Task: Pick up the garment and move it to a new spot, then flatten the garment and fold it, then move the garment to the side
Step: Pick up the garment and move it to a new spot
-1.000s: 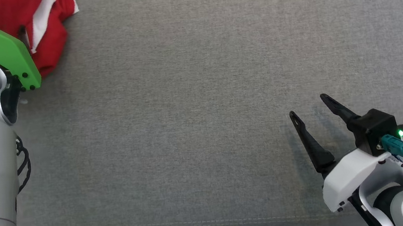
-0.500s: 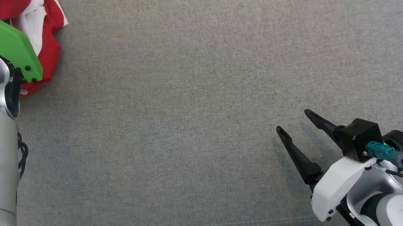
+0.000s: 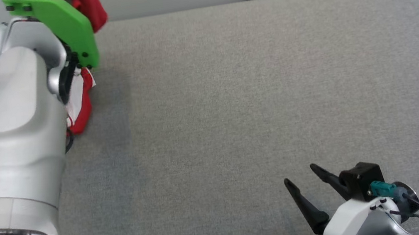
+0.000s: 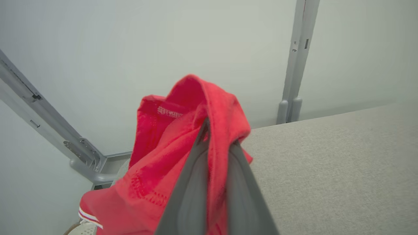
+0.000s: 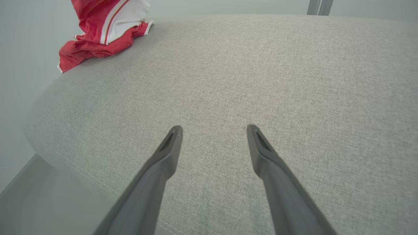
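Grey tabletop (image 3: 230, 89) ahead: left gripper (image 4: 218, 133) clamps the garment (image 4: 156, 153), hoisted ready for carrying; right gripper (image 5: 214, 130) hovers spread, free to assist.

garment (image 4: 215, 107): red knitted cloth, matt | table top (image 3: 230, 89): grey woven fabric, coarse | arm shell (image 3: 15, 135): smooth, satin silver | bracket (image 3: 65, 27): green matt plastic

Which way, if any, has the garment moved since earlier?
Yes, upward: left gripper, jaws shut, has raised the garment off the grey table; its tail rests there.
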### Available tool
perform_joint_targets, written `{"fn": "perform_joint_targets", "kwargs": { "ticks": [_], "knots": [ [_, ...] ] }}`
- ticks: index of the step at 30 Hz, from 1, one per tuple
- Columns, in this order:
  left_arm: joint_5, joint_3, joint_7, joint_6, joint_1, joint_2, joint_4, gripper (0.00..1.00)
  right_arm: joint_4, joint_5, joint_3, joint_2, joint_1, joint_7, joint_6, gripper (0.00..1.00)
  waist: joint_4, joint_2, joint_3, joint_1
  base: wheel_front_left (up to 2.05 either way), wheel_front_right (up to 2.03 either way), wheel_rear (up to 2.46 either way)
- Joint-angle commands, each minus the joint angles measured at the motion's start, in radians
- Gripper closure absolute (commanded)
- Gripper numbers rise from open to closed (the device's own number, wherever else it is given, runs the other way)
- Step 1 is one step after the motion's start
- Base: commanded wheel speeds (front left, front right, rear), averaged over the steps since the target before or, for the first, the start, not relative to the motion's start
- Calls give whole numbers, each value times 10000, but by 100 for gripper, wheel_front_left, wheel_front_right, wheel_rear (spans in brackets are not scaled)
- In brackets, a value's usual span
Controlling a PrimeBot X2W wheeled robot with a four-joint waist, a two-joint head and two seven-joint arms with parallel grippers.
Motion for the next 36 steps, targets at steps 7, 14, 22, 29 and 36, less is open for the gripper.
{"fn": "perform_joint_targets", "kwargs": {
  "ticks": [7, 14, 22, 29, 36],
  "knots": [
    [-825, -450, -37, -224, -575, -977, -974, 100, 178, 16, 143, -40, 255, 11, 1, 0, -1866, -1, -1722, 1, 0, 0, 0],
    [-2343, -1296, -299, -223, -500, -1101, -2445, 100, 233, -36, 176, -37, 343, 87, 1, 0, -2941, -1, -1792, 1, 0, 0, 0],
    [-3714, -2641, -680, 518, 171, -1065, -3398, 100, 116, 90, 64, -36, 277, 12, 1, 0, -3091, -1, -1467, 1, 0, 0, 0],
    [-3691, -3095, -1620, 839, 1668, -863, -2169, 100, 108, 178, -111, -31, 29, -68, 1, 0, -2381, -1, -1168, 1, 0, 0, 0],
    [-3802, -3084, -2300, 812, 3128, -241, -626, 100, 136, 244, -150, -34, -115, -39, 1, 0, -1647, -1, -1064, 1, 0, 0, 0]
  ]
}}
